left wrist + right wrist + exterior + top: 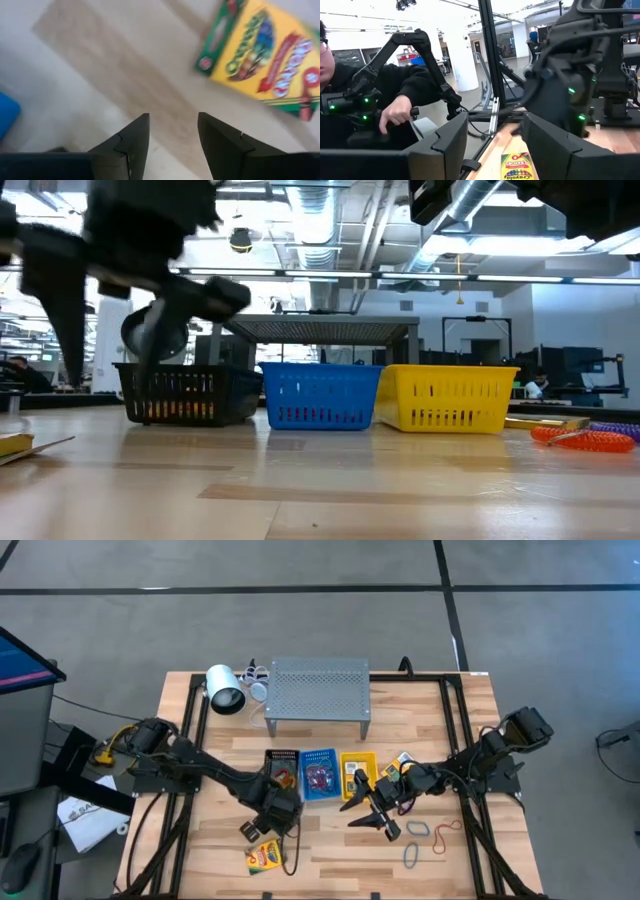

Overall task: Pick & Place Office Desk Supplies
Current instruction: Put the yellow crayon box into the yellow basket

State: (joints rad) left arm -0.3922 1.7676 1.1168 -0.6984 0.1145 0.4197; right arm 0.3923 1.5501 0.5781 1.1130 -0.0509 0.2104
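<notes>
A yellow-and-green crayon box point(264, 858) point(270, 55) lies flat on the wooden table near its front edge. My left gripper point(254, 831) point(172, 135) hangs just above the table beside it, pointing down, open and holding nothing. My right gripper point(358, 813) point(492, 145) is held level near the table's middle, pointing toward the left arm. It is open and holds nothing. Its wrist view shows the same crayon box point(517, 167) low ahead. Rubber bands point(418, 831) point(585, 438) lie loose at the front right. A yellow and white packet shows partly by the right arm.
A black basket point(282, 772), a blue basket point(320, 773) and a yellow basket point(357, 772) stand in a row mid-table. Behind them stand a grey perforated shelf point(318, 690) and a white cylinder point(225, 688). A person point(395, 100) sits beyond the table's front edge.
</notes>
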